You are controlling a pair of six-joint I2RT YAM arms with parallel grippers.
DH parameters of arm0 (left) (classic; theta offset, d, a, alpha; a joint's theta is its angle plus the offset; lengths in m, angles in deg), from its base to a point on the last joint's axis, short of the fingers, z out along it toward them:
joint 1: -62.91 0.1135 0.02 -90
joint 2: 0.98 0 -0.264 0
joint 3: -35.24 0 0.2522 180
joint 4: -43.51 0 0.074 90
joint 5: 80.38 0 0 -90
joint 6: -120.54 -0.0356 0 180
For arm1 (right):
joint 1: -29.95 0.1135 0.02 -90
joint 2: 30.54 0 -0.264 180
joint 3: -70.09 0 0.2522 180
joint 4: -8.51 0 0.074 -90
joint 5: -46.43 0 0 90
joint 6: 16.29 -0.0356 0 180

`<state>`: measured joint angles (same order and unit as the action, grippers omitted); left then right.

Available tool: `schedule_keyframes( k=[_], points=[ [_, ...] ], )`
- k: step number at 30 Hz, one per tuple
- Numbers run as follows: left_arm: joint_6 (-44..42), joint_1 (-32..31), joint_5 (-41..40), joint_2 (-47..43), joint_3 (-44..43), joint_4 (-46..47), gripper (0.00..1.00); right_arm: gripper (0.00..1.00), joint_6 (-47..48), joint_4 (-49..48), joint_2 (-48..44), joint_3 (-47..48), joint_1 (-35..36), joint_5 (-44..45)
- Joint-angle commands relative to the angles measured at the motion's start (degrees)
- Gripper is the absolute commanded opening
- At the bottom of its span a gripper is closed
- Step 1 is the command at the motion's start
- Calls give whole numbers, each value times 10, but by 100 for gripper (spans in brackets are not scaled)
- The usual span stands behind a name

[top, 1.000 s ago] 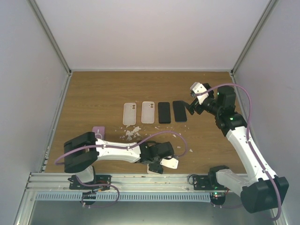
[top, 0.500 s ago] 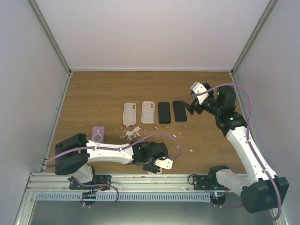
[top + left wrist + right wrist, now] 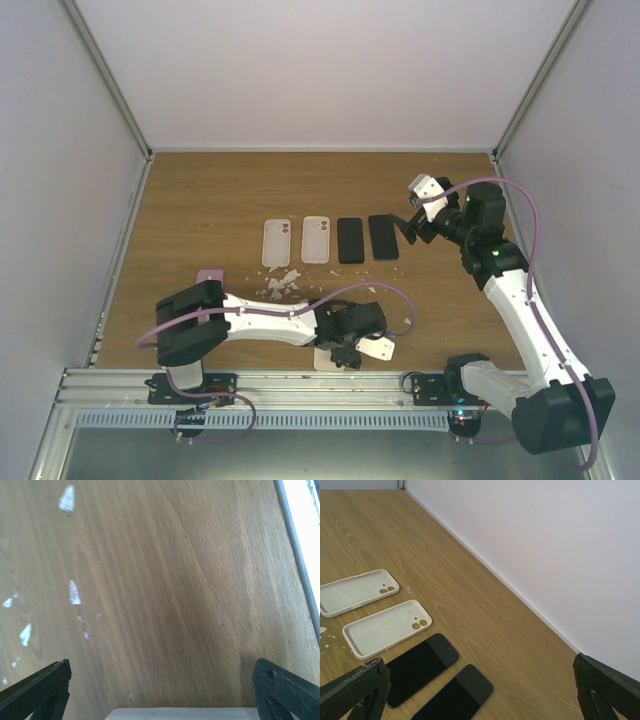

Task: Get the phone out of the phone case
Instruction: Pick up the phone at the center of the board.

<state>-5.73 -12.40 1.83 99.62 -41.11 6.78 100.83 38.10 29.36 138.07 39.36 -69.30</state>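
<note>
At the near edge of the surface (image 3: 200, 200), the pale cased phone (image 3: 185, 714) is lying under the left end effector (image 3: 161, 667), which, like the right end effector (image 3: 479, 662), is gaping wide and empty, risking a clumsy closure shoving it off.

The table (image 3: 200, 200) is wood-grained board, smooth with a dull sheen. The 2 phone cases (image 3: 356, 592) (image 3: 387, 628) look like off-white, slightly cloudy matt plastic, faintly mottled inside. The 2 phones (image 3: 420, 667) (image 3: 455, 692) are black and glossy, glass-like. White flakes (image 3: 280, 285) on the wood look papery and rough-edged. The walls (image 3: 330, 70) are white, smooth and matt. The arm shells (image 3: 260, 322) are shiny white plastic with matt black joints. The near rail (image 3: 300, 385) is brushed metal.
</note>
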Motion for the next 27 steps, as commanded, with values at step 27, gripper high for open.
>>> schedule_keyframes(
  k=[27],
  points=[
    [-34,176,13,-206,203,-68,99,100,-16,-9,-13,7,-7,-10]
  ],
)
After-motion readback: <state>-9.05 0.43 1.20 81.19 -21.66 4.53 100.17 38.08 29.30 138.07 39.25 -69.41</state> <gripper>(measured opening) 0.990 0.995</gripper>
